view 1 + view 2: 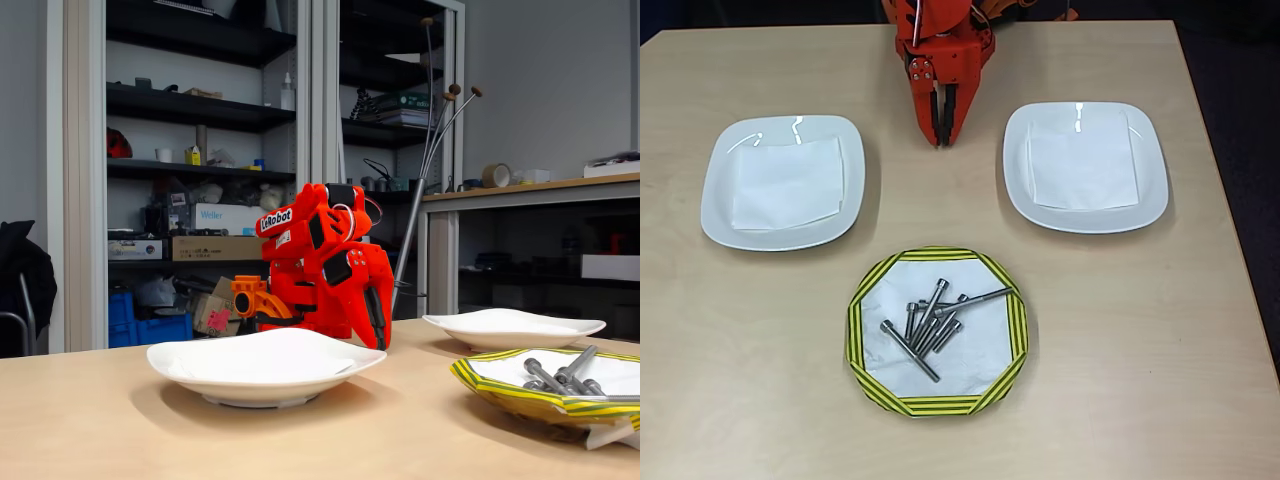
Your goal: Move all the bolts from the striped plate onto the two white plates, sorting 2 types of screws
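No sorting has been started: all the bolts point(930, 322), long and short mixed, are piled in the striped plate point(1015, 330) at the near centre of the overhead view, and both white plates, left point(720, 190) and right point(1150, 190), hold only a paper napkin. The gripper point(939, 140) is parked at the far edge between the white plates, fingers together and holding nothing. Next, a reach down to the pile is called for, with the fingers parted over one bolt lying clear of the others.
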